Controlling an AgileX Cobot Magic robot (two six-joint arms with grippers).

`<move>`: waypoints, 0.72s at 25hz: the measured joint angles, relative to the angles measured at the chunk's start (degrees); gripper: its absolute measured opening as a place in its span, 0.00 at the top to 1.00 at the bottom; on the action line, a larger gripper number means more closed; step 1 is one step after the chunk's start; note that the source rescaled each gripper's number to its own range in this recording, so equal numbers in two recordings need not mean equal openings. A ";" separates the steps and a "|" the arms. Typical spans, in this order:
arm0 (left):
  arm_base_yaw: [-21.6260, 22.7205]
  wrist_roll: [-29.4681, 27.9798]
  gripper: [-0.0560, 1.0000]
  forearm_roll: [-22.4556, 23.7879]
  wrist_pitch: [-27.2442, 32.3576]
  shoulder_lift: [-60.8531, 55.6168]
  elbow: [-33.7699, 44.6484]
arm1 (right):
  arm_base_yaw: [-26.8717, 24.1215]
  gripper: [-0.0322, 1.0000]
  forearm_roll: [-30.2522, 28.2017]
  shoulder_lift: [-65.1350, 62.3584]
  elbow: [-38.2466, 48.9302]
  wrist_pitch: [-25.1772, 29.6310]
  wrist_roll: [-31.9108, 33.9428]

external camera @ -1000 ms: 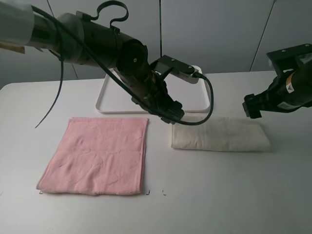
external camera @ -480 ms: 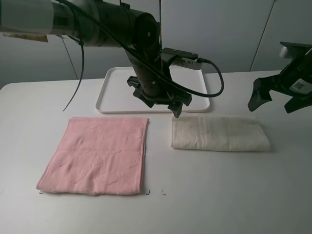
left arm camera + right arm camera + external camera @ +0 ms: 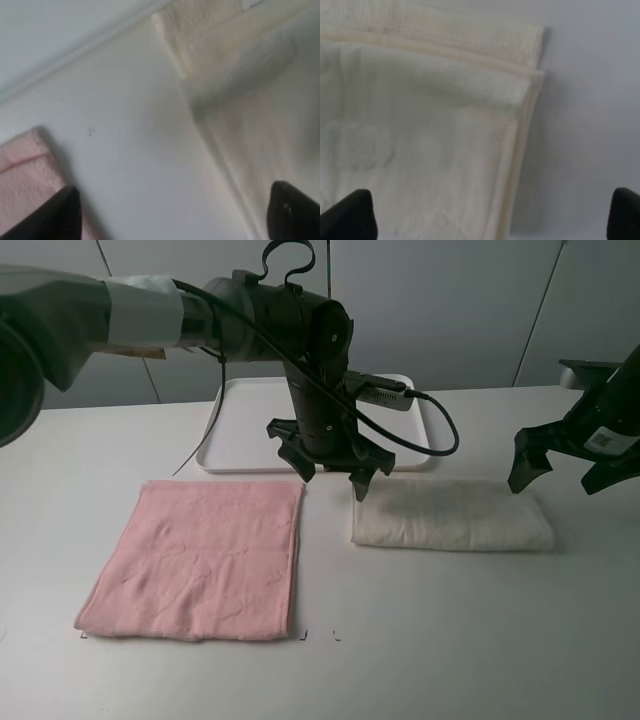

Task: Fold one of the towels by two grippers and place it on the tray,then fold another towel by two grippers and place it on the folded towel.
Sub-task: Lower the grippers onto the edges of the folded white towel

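Lying flat nearest the camera, the pink towel (image 3: pixel 195 558) sits left of the cream towel (image 3: pixel 450 515), which is folded on the table (image 3: pixel 450 620). The left gripper (image 3: pixel 331 480) hangs spread wide above the cream towel's left edge, and the right gripper (image 3: pixel 553 480) above its right end. The tray (image 3: pixel 225 455) lies behind.

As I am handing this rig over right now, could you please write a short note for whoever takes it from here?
Left hand: open, empty, over the table between the two towels.
Right hand: open, empty, over the cream towel's right end.
Cream towel: folded, lying on the table in front of the white tray.
Pink towel: flat, unfolded, to its left.
Done: first fold. Left: cream towel onto the bare tray, then fold the pink one and stack it.
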 joint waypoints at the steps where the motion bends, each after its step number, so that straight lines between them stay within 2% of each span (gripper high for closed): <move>1: 0.00 -0.54 0.04 0.00 0.52 0.90 -1.02 | 0.00 0.00 0.00 0.60 0.00 0.00 0.00; 8: 0.00 -2.88 0.04 0.88 3.69 4.83 -3.94 | 0.00 0.00 -0.14 2.92 0.00 -1.03 0.00; 18: 0.00 -4.66 0.04 2.33 4.21 6.37 -4.53 | 0.00 0.00 -0.14 3.02 0.00 -1.35 0.00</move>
